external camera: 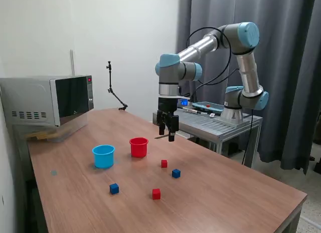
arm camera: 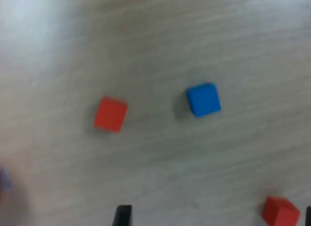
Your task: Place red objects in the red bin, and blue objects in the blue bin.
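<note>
From the exterior view's left to its right: the blue cup [external camera: 103,156] and the red cup [external camera: 139,147] stand near each other on the tabletop [external camera: 225,188]. In front of them lie a blue cube [external camera: 114,188], a red cube [external camera: 156,193], a second red cube [external camera: 164,163] and a second blue cube [external camera: 176,173], all apart. My hand [external camera: 168,134] hangs above, holding nothing, fingers parted.
</note>
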